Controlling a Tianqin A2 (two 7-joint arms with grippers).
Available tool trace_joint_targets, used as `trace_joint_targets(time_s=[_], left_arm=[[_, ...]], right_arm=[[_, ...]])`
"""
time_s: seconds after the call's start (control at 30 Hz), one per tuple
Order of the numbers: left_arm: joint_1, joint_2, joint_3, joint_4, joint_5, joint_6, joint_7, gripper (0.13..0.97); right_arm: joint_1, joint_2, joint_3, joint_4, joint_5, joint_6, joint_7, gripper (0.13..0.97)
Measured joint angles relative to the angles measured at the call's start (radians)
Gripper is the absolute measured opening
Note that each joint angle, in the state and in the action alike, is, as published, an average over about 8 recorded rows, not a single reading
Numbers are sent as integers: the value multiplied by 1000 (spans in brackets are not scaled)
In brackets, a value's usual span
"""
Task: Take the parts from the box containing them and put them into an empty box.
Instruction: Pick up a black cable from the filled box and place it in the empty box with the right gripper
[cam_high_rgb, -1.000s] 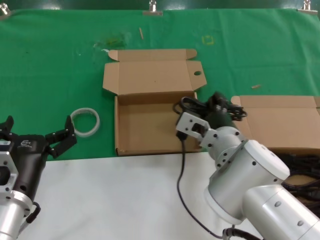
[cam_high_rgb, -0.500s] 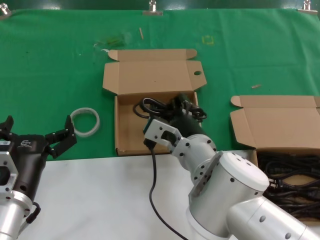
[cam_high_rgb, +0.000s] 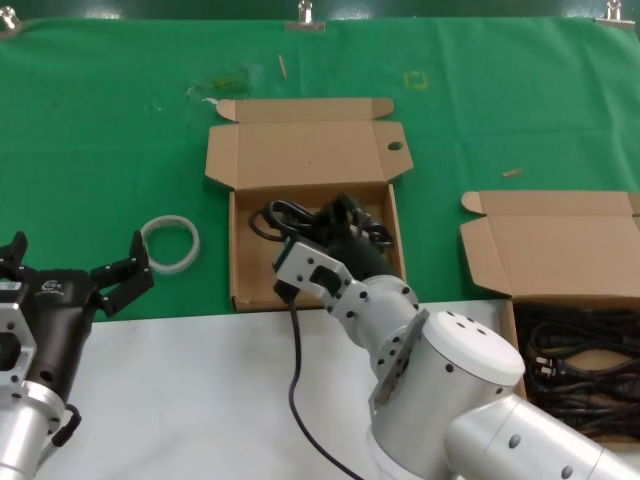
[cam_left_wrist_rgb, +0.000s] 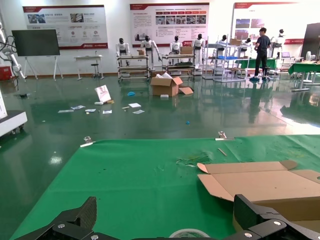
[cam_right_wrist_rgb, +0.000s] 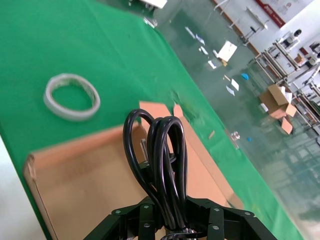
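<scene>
Black rubbery cable bundle (cam_right_wrist_rgb: 160, 165) pinched in right gripper (cam_right_wrist_rgb: 167, 220), held above square brown cardboard box (cam_high_rgb: 258, 270), floor apparently bare. More cables (cam_high_rgb: 580, 370) in wide cardboard box (cam_high_rgb: 550, 250). Left gripper (cam_high_rgb: 70, 265) spread, idle near whitish ring (cam_high_rgb: 170, 245). Progress: early.

light: bright, even, overhead | shadows: faint | glare: glossy hall floor | blur: right wrist foreground soft
</scene>
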Motion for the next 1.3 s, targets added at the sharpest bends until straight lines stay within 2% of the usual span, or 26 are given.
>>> trace_joint_targets(time_s=[0.43, 0.93, 1.3], left_arm=[[0, 0, 0, 0, 0, 0, 0, 966], [0, 0, 0, 0, 0, 0, 0, 966], [0, 0, 0, 0, 0, 0, 0, 966]], right_arm=[[62, 2, -121, 0, 0, -20, 167, 139], [74, 2, -144, -2, 0, -19, 195, 155], [74, 2, -144, -2, 0, -19, 195, 271]])
